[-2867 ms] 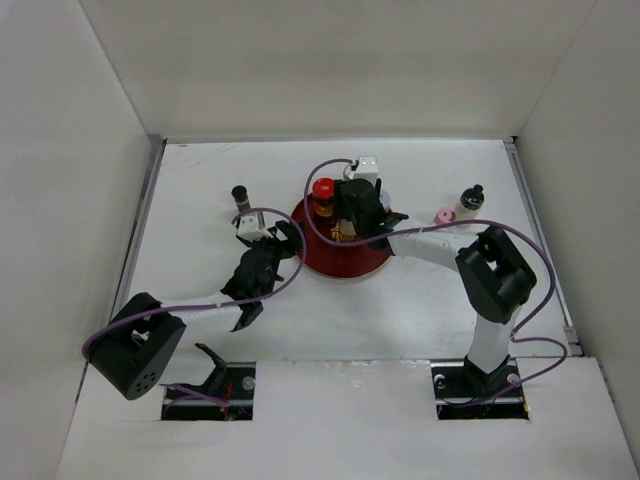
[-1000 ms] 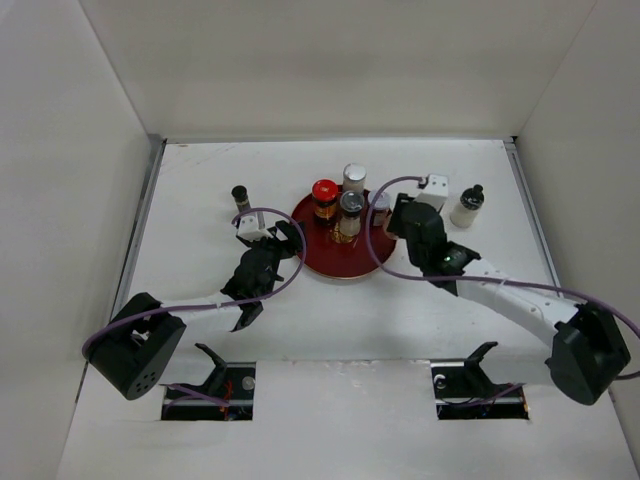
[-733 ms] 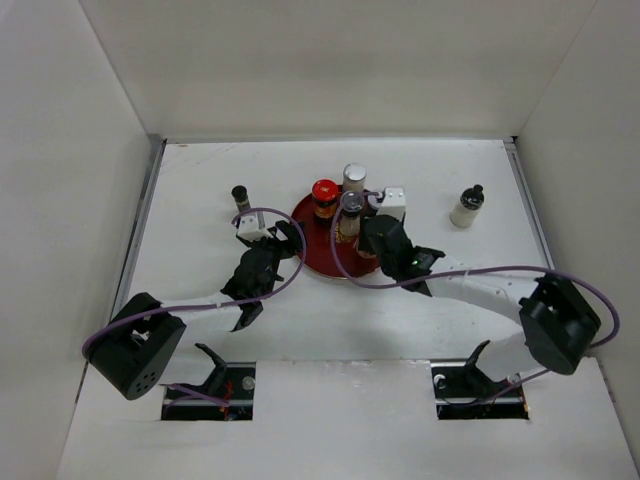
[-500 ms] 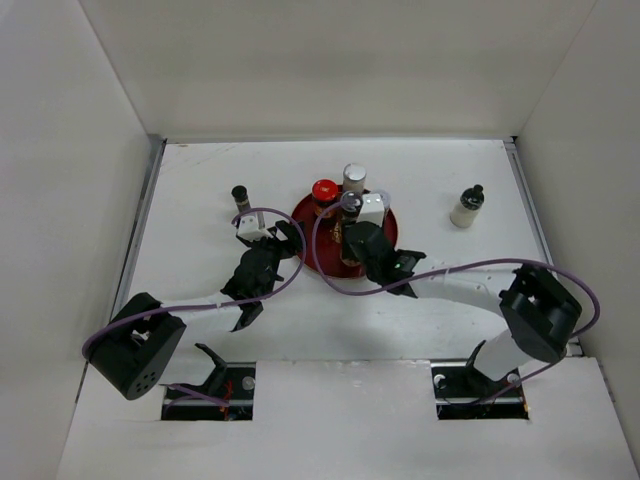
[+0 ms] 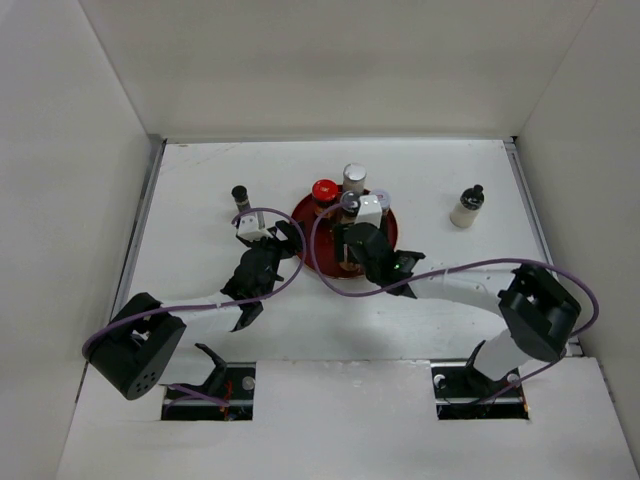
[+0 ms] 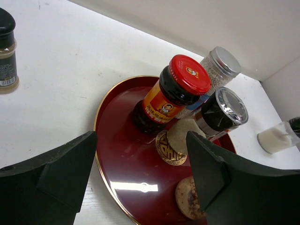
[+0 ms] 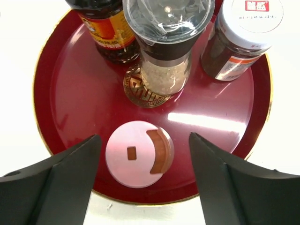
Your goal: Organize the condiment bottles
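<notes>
A red round tray [image 7: 70,93] holds a red-capped dark jar [image 7: 105,28], a clear-topped grinder [image 7: 166,42], a white-lidded jar [image 7: 243,33] and a pink-capped bottle [image 7: 139,153] near its front rim. My right gripper [image 7: 144,140] is open, its fingers on either side of the pink cap and apart from it. My left gripper [image 6: 140,140] hangs open over the tray's left side [image 6: 126,154], with nothing between its fingers. A silver-capped shaker [image 5: 354,178] stands at the tray's back. A thin black-capped bottle [image 5: 241,195] and a cream-bodied bottle [image 5: 466,207] stand on the table.
White walls close in the table on the left, back and right. The two arm bases [image 5: 225,380] sit at the near edge. Purple cables [image 5: 315,250] loop from both wrists over the tray's front.
My right gripper carried the pink-capped bottle leftward from the table's right side onto the tray, then opened and let go of it. The left arm has not moved.
</notes>
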